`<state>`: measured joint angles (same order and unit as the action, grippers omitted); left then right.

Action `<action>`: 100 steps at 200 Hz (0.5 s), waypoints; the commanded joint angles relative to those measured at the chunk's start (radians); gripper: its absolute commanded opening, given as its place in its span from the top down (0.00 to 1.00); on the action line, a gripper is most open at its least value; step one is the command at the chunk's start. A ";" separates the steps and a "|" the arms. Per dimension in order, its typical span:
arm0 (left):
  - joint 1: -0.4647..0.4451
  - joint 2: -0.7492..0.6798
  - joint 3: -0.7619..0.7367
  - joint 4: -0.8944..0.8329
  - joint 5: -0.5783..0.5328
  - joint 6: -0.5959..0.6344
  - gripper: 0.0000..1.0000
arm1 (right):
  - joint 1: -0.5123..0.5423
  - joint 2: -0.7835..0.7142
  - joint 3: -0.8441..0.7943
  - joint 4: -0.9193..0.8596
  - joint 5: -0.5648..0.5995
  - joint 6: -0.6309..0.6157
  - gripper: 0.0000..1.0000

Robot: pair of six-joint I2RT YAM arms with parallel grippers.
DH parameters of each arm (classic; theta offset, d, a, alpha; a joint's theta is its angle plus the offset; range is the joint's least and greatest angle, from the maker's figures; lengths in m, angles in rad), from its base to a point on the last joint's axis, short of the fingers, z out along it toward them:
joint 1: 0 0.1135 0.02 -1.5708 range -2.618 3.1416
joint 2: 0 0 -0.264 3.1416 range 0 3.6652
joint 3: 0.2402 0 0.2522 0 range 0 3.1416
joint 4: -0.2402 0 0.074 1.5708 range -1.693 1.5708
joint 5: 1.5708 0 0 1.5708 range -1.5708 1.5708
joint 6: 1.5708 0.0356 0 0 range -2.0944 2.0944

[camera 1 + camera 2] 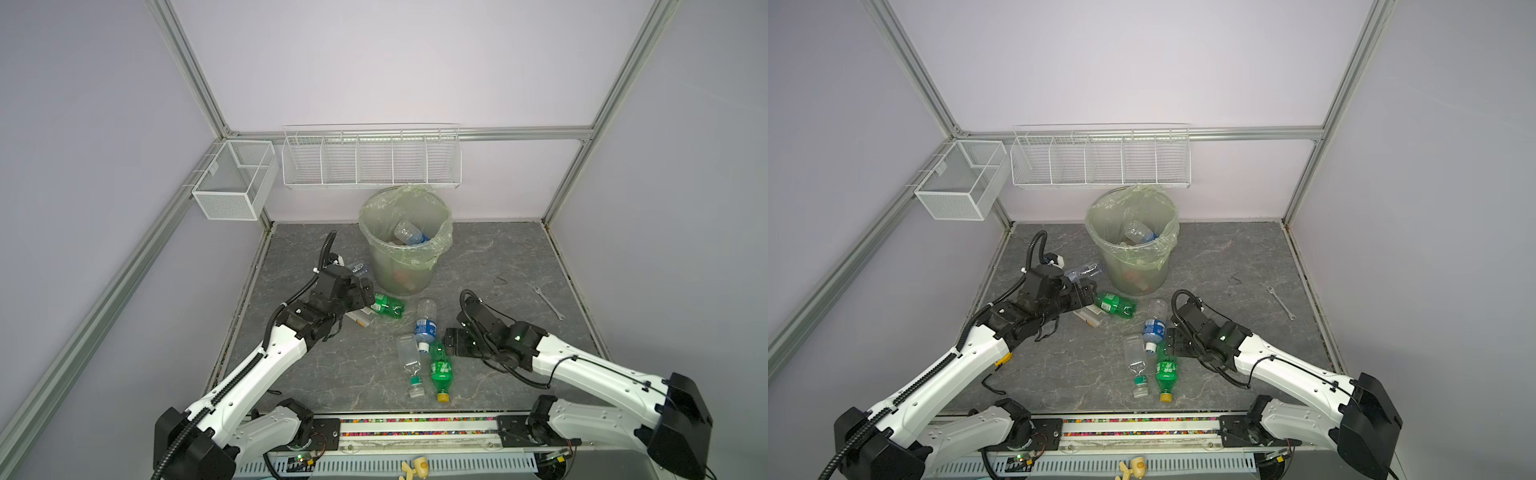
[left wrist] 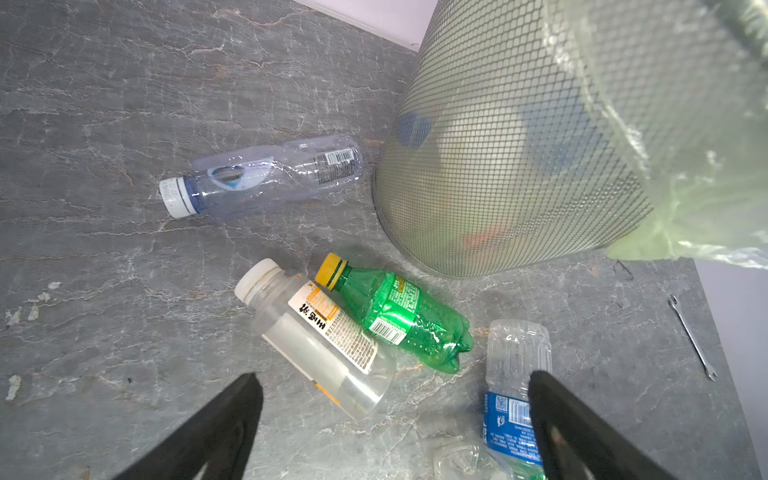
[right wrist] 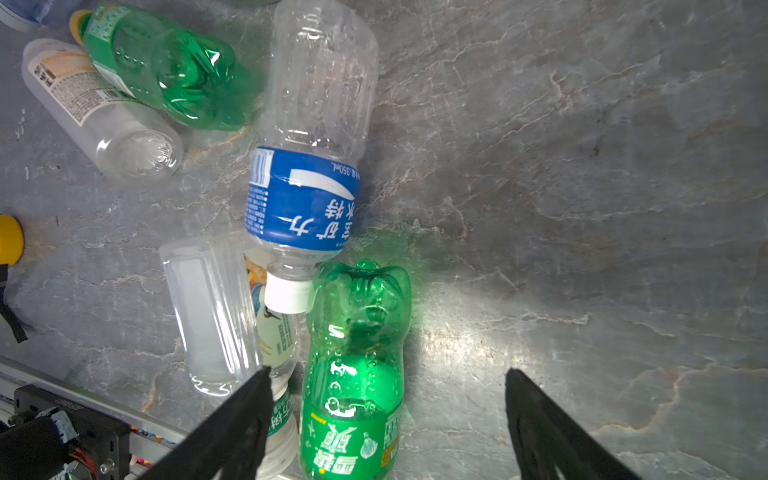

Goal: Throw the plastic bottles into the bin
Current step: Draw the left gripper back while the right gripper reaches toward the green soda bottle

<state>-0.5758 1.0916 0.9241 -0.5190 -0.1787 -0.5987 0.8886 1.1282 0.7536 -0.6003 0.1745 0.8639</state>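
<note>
Six plastic bottles (image 1: 426,324) are lying on the grey tabletop (image 1: 519,249), on the near side and left of the bin (image 1: 399,274), inside which at least one more is being seen. A green bottle (image 3: 353,374) is being framed by the right tool (image 3: 387,370), its jaws spread wide and empty. The left tool (image 2: 392,376) is likewise being held wide and empty over a white-labelled bottle (image 2: 324,340). The right tool is probably best centred across the green body, clear of the square clear bottle (image 3: 212,311) just beside one finger, then closed gently, since thin plastic is easily crushed.
</note>
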 commanded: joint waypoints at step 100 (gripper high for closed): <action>0.003 -0.007 -0.029 0.029 -0.008 -0.019 0.01 | 0.130 0.108 -0.033 0.073 0.015 0.116 0.11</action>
<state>-0.5758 1.0950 0.9096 -0.5018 -0.1787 -0.6029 0.9909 1.1923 0.7341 -0.5552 0.1795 0.9360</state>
